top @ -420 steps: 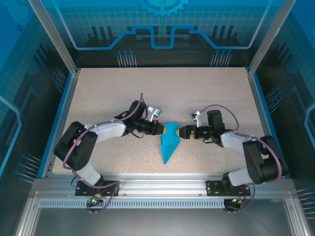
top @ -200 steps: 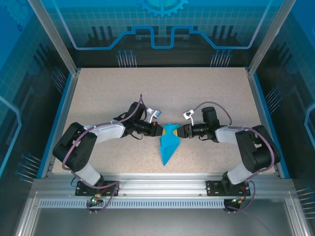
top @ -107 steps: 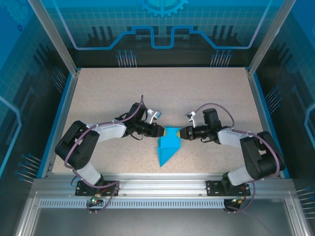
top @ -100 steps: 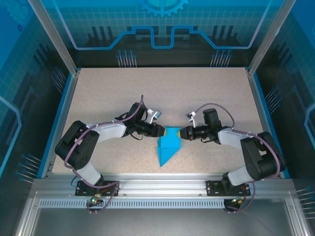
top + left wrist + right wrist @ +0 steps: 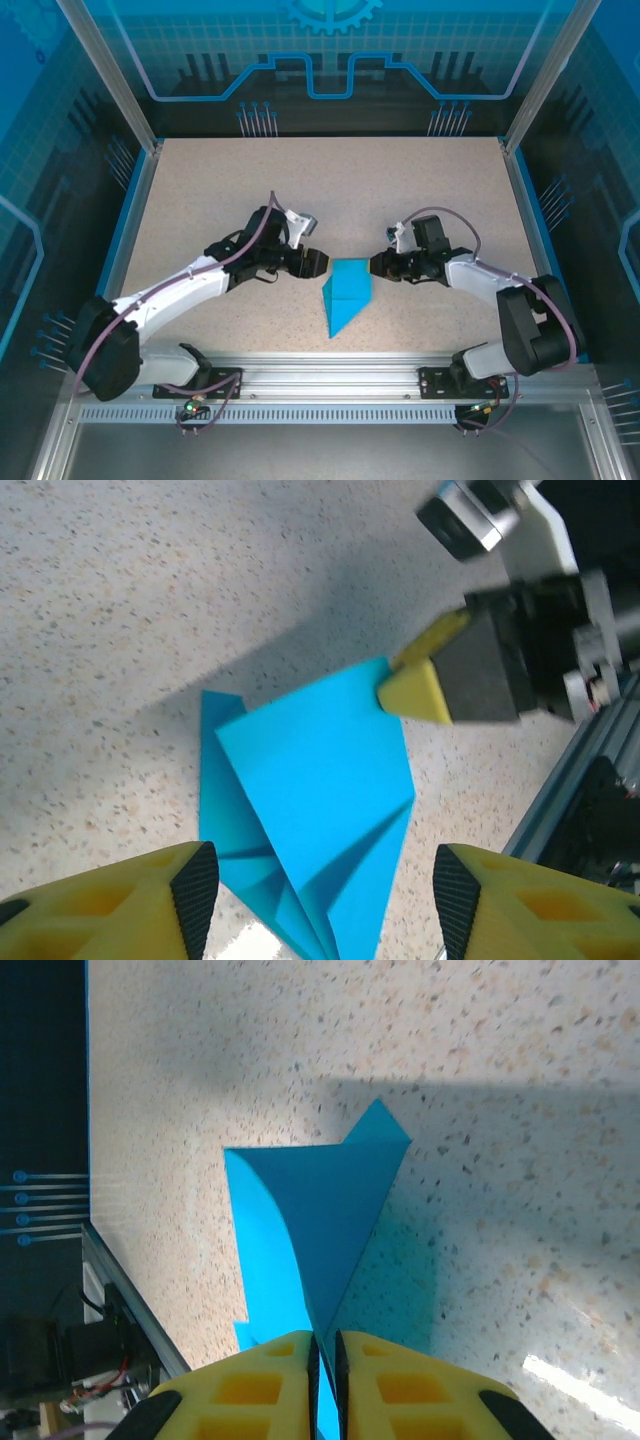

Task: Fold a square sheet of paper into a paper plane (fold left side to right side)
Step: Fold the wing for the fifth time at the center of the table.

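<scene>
Cyan-blue folded paper [image 5: 347, 293]: from above, lies on the speckled beige table top [image 5: 300, 190] near the front middle, broad end away, point toward the near rail. Left gripper [image 5: 318, 262], black with yellow pads, just beside the upper left corner, apart from it. Right gripper [image 5: 375, 266] at the upper right corner, touching.

From the left wrist: paper [image 5: 310, 800] straight ahead, layered flaps and creases narrowing toward the bottom of the view. Own yellow fingers [image 5: 120, 905] spread wide on either side, holding nothing. Opposite, right gripper [image 5: 415, 685] with its pads on the far corner.

From the right wrist: yellow fingers [image 5: 250, 1380] nearly together, pinching an edge of the paper [image 5: 320, 1200] between them; left layer bowed in a curve.
</scene>
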Robot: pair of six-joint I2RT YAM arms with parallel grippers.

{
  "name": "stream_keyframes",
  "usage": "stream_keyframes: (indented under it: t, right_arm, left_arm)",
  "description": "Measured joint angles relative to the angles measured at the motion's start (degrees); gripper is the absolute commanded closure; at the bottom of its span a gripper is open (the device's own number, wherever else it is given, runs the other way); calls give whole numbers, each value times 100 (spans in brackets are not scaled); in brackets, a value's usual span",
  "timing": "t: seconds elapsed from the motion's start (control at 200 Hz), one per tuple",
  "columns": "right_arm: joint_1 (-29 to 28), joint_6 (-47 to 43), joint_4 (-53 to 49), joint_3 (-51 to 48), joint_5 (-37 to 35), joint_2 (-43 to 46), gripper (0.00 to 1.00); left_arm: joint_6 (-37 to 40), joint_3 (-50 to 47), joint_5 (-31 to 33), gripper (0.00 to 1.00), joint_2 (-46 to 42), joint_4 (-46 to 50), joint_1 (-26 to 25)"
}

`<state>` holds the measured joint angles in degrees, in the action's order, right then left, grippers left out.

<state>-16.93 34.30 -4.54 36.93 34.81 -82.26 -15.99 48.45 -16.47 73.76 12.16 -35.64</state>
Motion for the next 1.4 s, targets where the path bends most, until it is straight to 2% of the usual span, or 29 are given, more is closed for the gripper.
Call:
stream_keyframes:
  t: [0.15, 0.305, 0.4, 0.705, 0.87, 1.13, 1.401]
  right_arm:
    - [-105, 197, -129, 278, -33, -332, 87]
    - [-299, 361, -201, 533, -35, -678, 98]
    - [-380, 463, -208, 605, -33, -804, 100]
    - [-560, 664, -450, 872, -168, -1025, 100]
    - [-610, 754, -562, 964, -275, -1056, 100]
    - [-673, 984, -612, 992, -380, -1078, 100]
    - [-717, 1279, -549, 992, -446, -1075, 100]
  left_arm:
    - [74, -15, 627, 37, -195, 444, -782]
    - [70, -17, 1329, 36, -195, 807, -1576]
    - [-15, -17, 1735, 34, -94, 951, -1998]
    - [-411, 514, 2730, 35, 1062, 1338, -2883]
    - [-684, 970, 3082, 35, 1676, 1478, -3128]
    - [-1147, 1296, 3626, 32, 2138, 1998, -3152]
    - [-1287, 1768, 3871, 33, 2741, 2374, -3215]
